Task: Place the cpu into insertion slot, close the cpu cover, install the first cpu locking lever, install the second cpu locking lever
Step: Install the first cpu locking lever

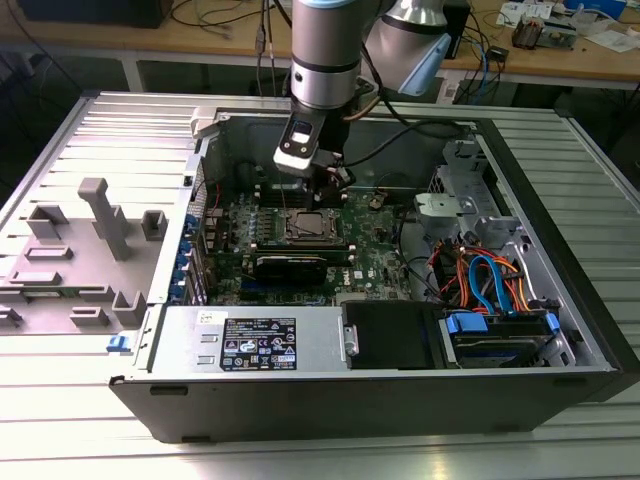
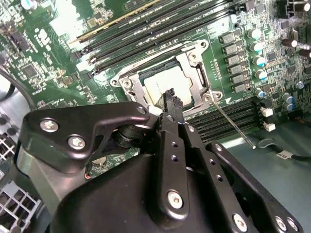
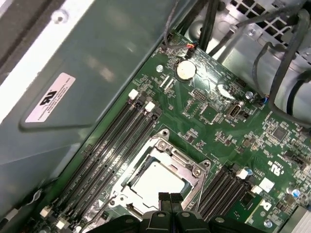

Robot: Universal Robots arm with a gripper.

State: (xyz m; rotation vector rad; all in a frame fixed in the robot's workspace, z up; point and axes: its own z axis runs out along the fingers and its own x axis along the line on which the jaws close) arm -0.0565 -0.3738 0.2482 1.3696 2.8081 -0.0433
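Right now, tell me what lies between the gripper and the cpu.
Nothing. In both wrist views the gripper hangs right at the edge of the cpu, and the stretch between them is bare. Whether it touches the chip cannot be told.

Bright, even light falls from above. Glare washes out a motherboard point(image 2: 63, 24) patch in the second wrist view and whitens the cpu point(image 2: 160, 86) point(image 3: 154, 180) in both wrist views. The computer case point(image 1: 300, 400) interior lies softly shadowed.

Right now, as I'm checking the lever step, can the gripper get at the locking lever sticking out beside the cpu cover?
Probably yes: the gripper hovers over the cpu cover, and the locking lever juts out beside it with nothing lying across it.
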